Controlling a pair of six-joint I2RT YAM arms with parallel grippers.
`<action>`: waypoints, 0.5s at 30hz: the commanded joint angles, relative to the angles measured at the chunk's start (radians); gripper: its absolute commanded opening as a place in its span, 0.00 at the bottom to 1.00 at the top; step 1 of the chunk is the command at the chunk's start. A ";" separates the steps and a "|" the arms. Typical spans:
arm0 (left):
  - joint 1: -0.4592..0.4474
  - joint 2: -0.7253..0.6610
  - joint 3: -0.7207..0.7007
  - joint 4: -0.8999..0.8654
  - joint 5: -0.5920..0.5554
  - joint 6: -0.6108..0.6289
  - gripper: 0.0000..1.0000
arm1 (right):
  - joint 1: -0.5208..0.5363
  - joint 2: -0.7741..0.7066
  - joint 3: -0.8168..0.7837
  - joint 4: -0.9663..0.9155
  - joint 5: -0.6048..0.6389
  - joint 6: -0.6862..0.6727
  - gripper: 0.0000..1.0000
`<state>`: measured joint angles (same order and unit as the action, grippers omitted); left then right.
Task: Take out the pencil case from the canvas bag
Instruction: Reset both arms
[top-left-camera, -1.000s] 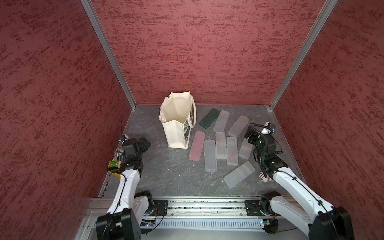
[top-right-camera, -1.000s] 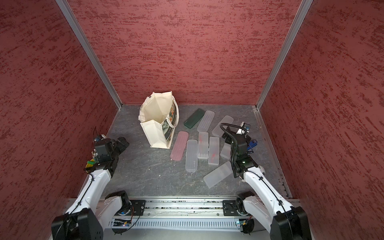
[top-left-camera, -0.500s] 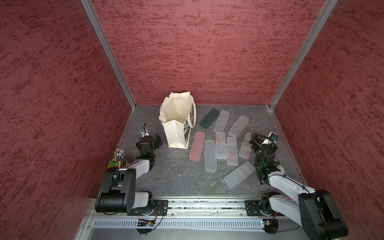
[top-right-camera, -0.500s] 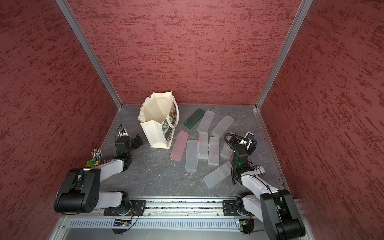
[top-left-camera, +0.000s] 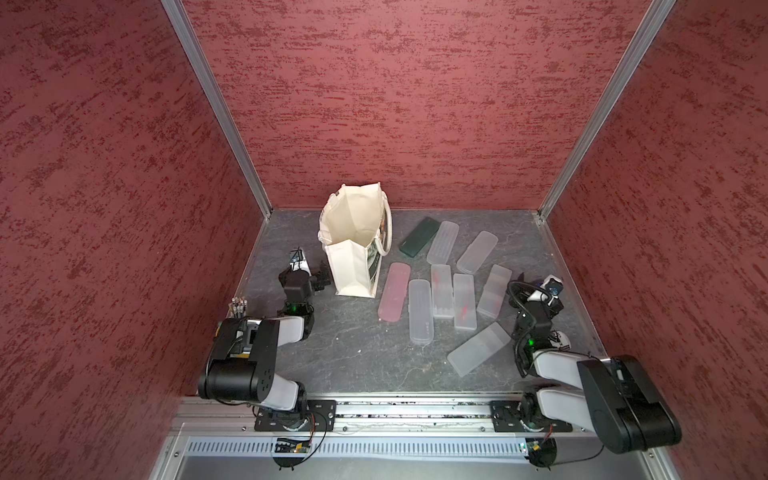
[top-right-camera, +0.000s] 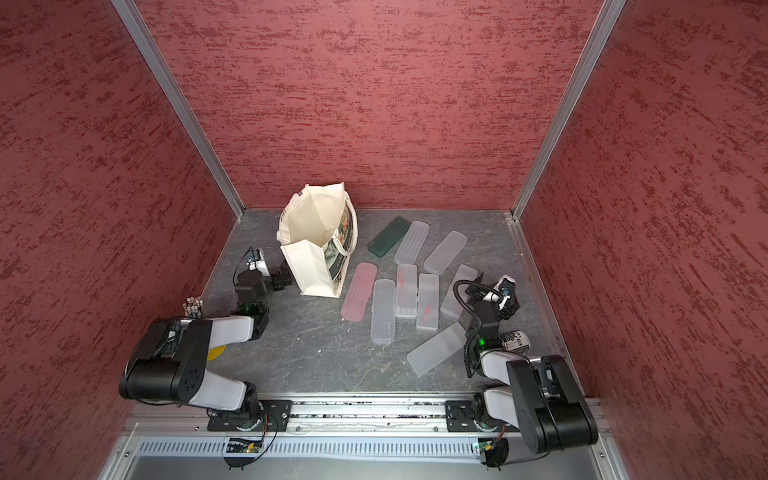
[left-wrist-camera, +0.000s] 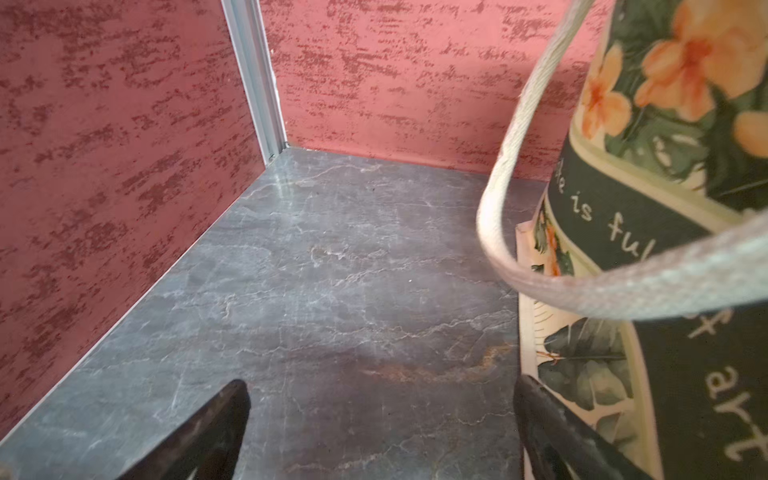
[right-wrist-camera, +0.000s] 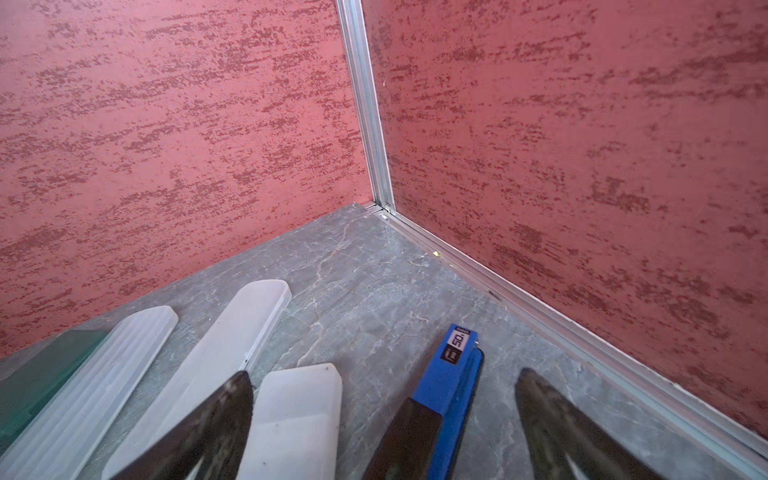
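Observation:
The cream canvas bag (top-left-camera: 353, 266) stands upright with its mouth open at the back left of the floor, and in both top views only cream cloth shows inside it (top-right-camera: 316, 224). Several pencil cases lie on the floor to its right: a dark green one (top-left-camera: 419, 237), a pink one (top-left-camera: 394, 298) and frosted ones (top-left-camera: 419, 311). My left gripper (top-left-camera: 320, 279) (left-wrist-camera: 380, 390) is open, low by the bag's near left corner, one finger (left-wrist-camera: 540, 415) close to the printed side (left-wrist-camera: 665, 199). My right gripper (top-left-camera: 540, 291) (right-wrist-camera: 382, 386) is open and empty, well above the floor to the right of the frosted cases.
A blue stapler with a small label (right-wrist-camera: 453, 374) lies between the right fingers. The bag's rope handle (left-wrist-camera: 511, 174) loops out ahead of the left gripper. Red walls close three sides. A tape roll (top-right-camera: 515, 340) and a yellow thing (top-right-camera: 216, 353) lie near the arms' bases.
The left arm has swung from the left wall toward the bag. The right arm has dropped lower by the right-hand cases. Bag and cases have not moved.

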<state>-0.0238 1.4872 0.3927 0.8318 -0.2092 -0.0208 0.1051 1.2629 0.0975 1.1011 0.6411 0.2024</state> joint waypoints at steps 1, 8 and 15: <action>0.008 0.062 -0.040 0.130 0.059 0.030 1.00 | -0.014 0.031 -0.009 0.223 0.046 -0.065 0.99; 0.024 0.053 -0.032 0.107 0.091 0.016 1.00 | -0.053 0.162 -0.030 0.436 0.039 -0.076 0.99; 0.028 0.047 -0.027 0.091 0.102 0.009 1.00 | -0.084 0.143 0.010 0.317 -0.059 -0.055 0.99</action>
<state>0.0002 1.5372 0.3649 0.8978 -0.1268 -0.0174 0.0395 1.4010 0.0872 1.3827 0.6365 0.1532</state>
